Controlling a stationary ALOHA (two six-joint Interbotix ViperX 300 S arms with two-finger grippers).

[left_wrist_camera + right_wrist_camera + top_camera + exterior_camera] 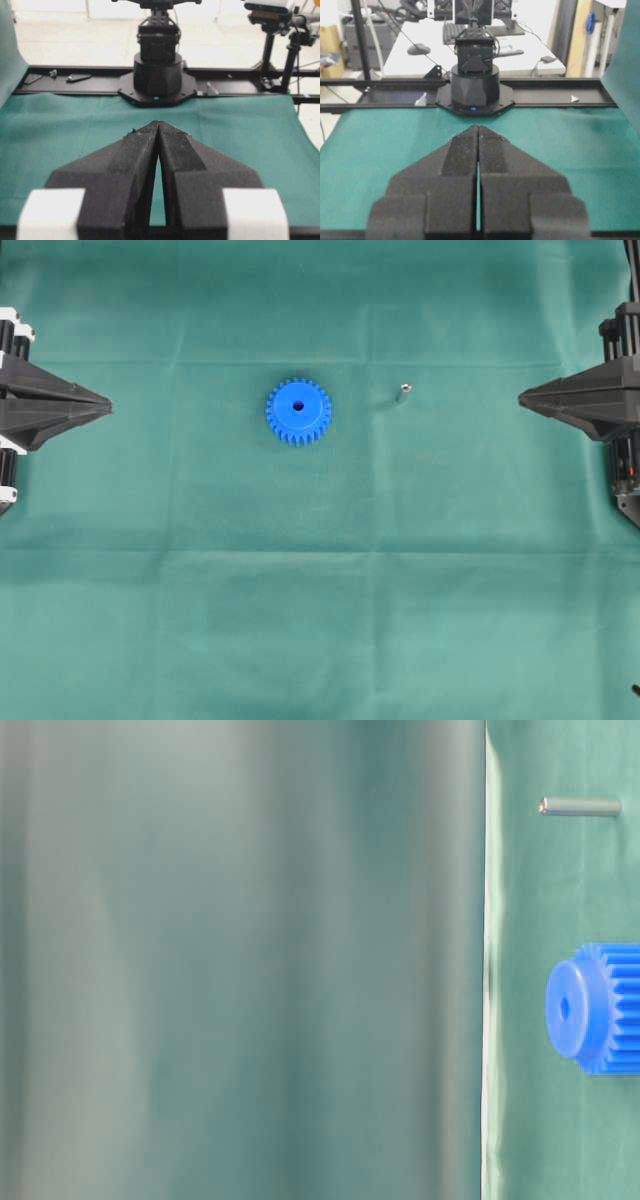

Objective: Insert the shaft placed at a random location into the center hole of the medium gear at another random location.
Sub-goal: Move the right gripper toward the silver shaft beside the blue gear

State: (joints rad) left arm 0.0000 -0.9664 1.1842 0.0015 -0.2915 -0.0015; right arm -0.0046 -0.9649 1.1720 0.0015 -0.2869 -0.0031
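Observation:
The medium gear (298,411), bright blue with small teeth, lies flat on the green cloth left of centre; its dark center hole (298,406) faces up. The shaft (402,395), a tiny silvery pin, stands on the cloth to the gear's right, apart from it. The table-level view shows the gear (596,1008) and the shaft (580,807) at its right edge. My left gripper (108,406) rests at the left edge, shut and empty, tips together (158,123). At the right edge my right gripper (522,398) is shut and empty too, tips touching (478,127). Neither wrist view shows gear or shaft.
Green cloth (320,620) covers the whole table. Each wrist view looks across it at the opposite arm's black base (157,75) (474,85) on a black rail. A blurred green surface (240,960) fills most of the table-level view.

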